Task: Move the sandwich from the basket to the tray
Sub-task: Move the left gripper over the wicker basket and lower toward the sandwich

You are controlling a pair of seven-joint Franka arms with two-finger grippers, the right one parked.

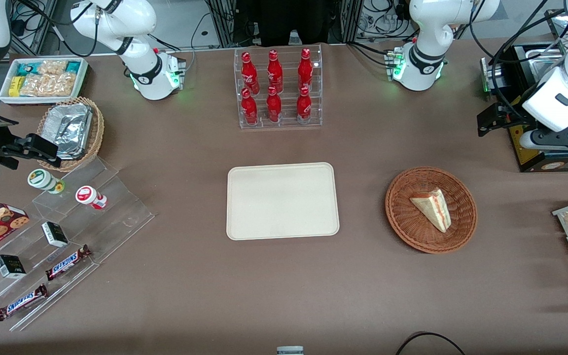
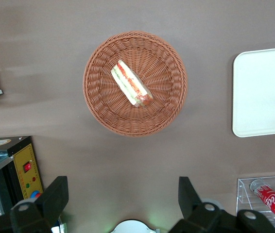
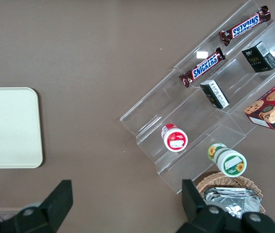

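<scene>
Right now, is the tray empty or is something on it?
Empty: the tray shows bare; the sandwich lies in the basket. The open gripper hovers above.

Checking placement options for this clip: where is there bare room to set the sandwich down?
The flat cream-beige rectangular tray is bare. Bare table separates it from the round reddish-brown wicker basket holding the triangular sandwich. The open end effector hovers above. It is crowded at the clear acrylic snack steps.

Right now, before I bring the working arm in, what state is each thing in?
sandwich: lying in the basket, not gripped.
basket: upright on the table, holding only the sandwich.
tray: flat on the table, bare.
gripper: raised above the table beside the basket, jaws open.
cola bottles: upright in their rack.
</scene>
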